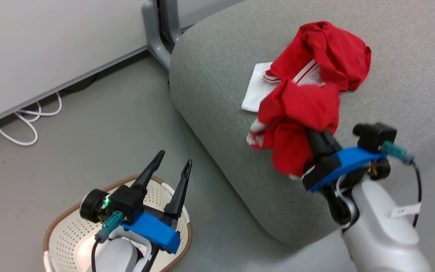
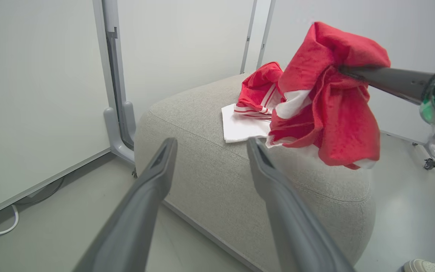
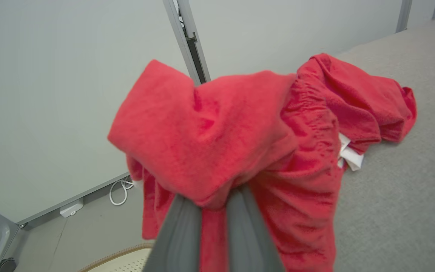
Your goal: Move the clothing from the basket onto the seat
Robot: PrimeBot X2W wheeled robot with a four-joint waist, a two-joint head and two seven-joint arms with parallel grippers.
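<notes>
The task looks close to its end. One red-and-white garment, with striped trim, lies on the grey seat, partly over a separate white piece spread flat, so that piece counts as done. Another, a red garment with a little white at its edges, hangs bunched from the right end effector, whose two dark fingers are pressed together on a fold of the cloth. It is lifted over the front part of the seat, just beside the first garment, and not yet resting on the cushion. What is left, by this judgement, is to lower it, let it go and draw the arm clear. The left end effector stands with its fingers spread wide and carries nothing, hovering above the basket, which sits on the floor near the seat's front corner. No cloth shows in the visible part of the basket's perforated inside (the left arm covers some of it, so a hidden scrap cannot be ruled out). Counted: three pieces of clothing, one basket, one seat, two end effectors.
</notes>
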